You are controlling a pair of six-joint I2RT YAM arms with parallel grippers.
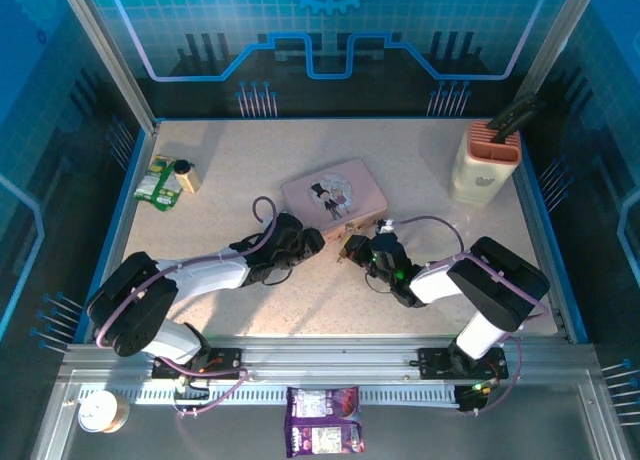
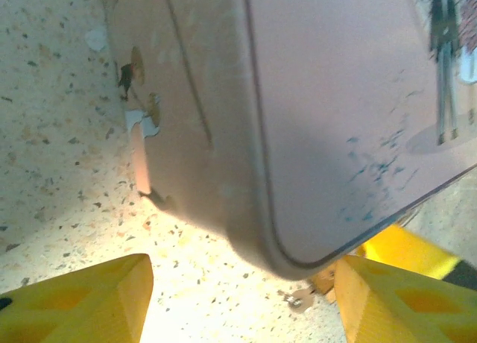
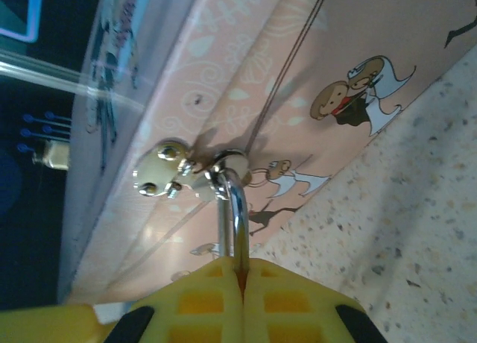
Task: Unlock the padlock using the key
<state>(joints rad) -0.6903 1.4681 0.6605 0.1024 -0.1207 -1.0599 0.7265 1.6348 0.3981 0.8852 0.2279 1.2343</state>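
Note:
The pink tin (image 1: 332, 193) lies in the middle of the table. The padlock's silver shackle (image 3: 237, 205) hangs through the tin's latch (image 3: 160, 173). My right gripper (image 3: 240, 272) is shut on the padlock, whose brass body shows beyond the yellow fingertips. In the top view the right gripper (image 1: 351, 248) sits at the tin's near edge. My left gripper (image 2: 242, 274) stands open at the tin's near corner (image 2: 298, 253), nothing between its fingers. A tiny grey key (image 2: 299, 299) hangs at the padlock beside the left gripper's right finger (image 2: 387, 298).
A beige holder (image 1: 485, 160) stands at the back right. A green packet (image 1: 157, 183) and a small bottle (image 1: 186, 175) lie at the back left. A purple packet (image 1: 322, 420) and a tape roll (image 1: 103, 412) rest on the front rail.

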